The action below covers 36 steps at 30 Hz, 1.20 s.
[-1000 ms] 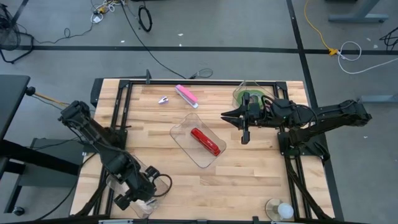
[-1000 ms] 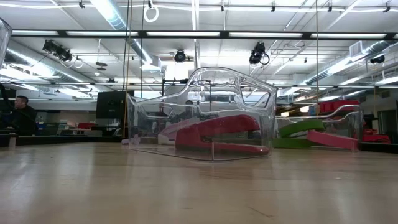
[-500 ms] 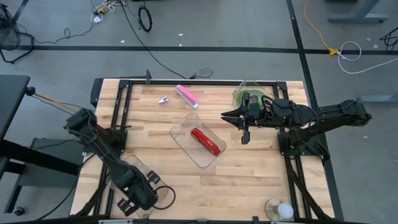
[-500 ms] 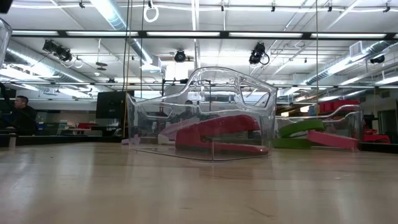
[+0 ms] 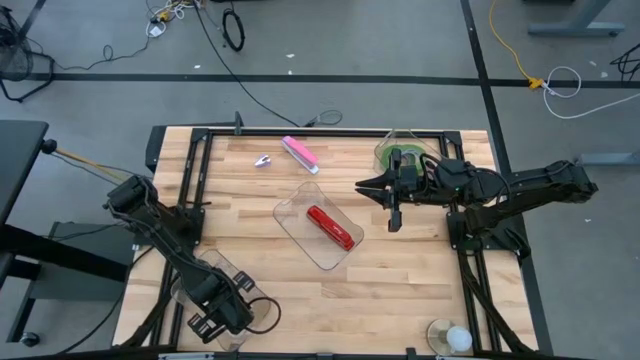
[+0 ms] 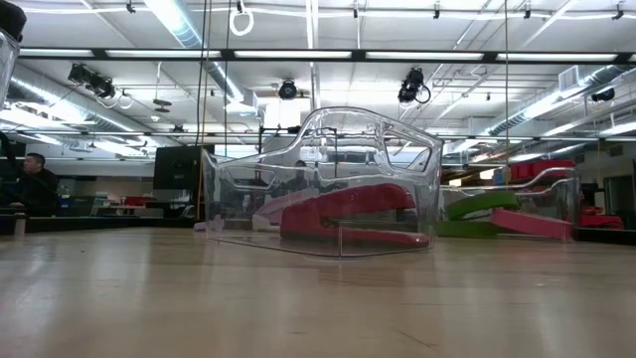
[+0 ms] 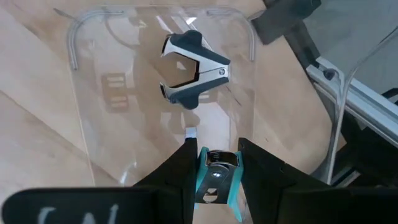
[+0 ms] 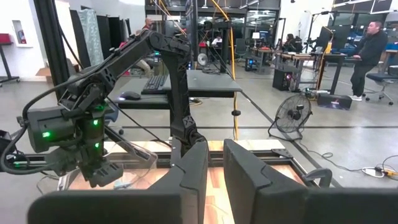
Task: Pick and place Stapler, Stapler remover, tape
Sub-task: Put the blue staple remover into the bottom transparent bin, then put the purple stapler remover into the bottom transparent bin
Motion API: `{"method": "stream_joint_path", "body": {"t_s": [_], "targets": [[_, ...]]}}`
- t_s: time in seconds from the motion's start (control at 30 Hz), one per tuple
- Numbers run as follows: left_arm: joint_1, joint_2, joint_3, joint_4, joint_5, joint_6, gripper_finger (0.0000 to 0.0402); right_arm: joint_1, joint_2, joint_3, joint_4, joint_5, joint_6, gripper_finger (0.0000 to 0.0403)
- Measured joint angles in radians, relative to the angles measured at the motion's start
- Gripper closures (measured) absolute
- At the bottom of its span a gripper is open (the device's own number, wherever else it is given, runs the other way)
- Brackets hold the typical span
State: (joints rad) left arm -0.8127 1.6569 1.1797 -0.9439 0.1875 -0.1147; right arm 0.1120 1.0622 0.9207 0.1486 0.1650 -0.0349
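My left gripper (image 5: 215,318) is at the table's near left corner, over a clear container (image 5: 200,285), and is shut on a teal and silver staple remover (image 7: 214,180). A dark blue and white staple remover (image 7: 189,68) lies on that container's floor. A red stapler (image 5: 331,227) lies in the centre clear tray (image 5: 300,205). A pink stapler (image 5: 300,153) and a small silver remover (image 5: 263,161) lie on the table at the far side. Green tape (image 5: 386,155) sits in a far-right clear container, with a red-pink ring (image 6: 532,224) beside it. My right gripper (image 5: 393,212) hovers empty, fingers a narrow gap apart. My left gripper pinches the teal staple remover by its two sides (image 7: 204,177) between its two fingers. The fingers come from above, pointing down. The remover hangs clear of the container's floor, just above the dark blue remover.
The table's black frame rails (image 5: 300,132) run along its edges. A white ball in a dish (image 5: 452,337) sits at the near right corner. Bare wood lies between the centre tray and the near edge. A person (image 6: 35,179) stands far behind the table.
My left gripper has shifted a little toward the table's near edge over the clear container, still shut on the teal remover. My right arm has kept still.
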Motion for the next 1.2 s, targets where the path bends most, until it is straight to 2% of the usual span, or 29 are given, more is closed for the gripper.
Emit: {"method": "stream_joint_path", "body": {"t_s": [0.4, 0.87, 1.0, 1.2], "targets": [[0.000, 0.000, 0.000, 0.007, 0.000, -0.024, 0.0289, 0.000, 0.000, 0.000, -0.001, 0.000, 0.000, 0.0350], [0.000, 0.000, 0.000, 0.011, -0.035, -0.037, 0.0176, 0.000, 0.000, 0.000, -0.001, 0.000, 0.000, 0.0350], [0.003, -0.003, 0.000, -0.009, -0.037, -0.037, 0.0166, 0.000, 0.000, 0.000, -0.001, 0.000, 0.000, 0.0350], [0.034, -0.053, 0.000, -0.078, -0.064, -0.034, 0.0176, 0.000, 0.000, 0.000, -0.001, 0.000, 0.000, 0.0350]]}}
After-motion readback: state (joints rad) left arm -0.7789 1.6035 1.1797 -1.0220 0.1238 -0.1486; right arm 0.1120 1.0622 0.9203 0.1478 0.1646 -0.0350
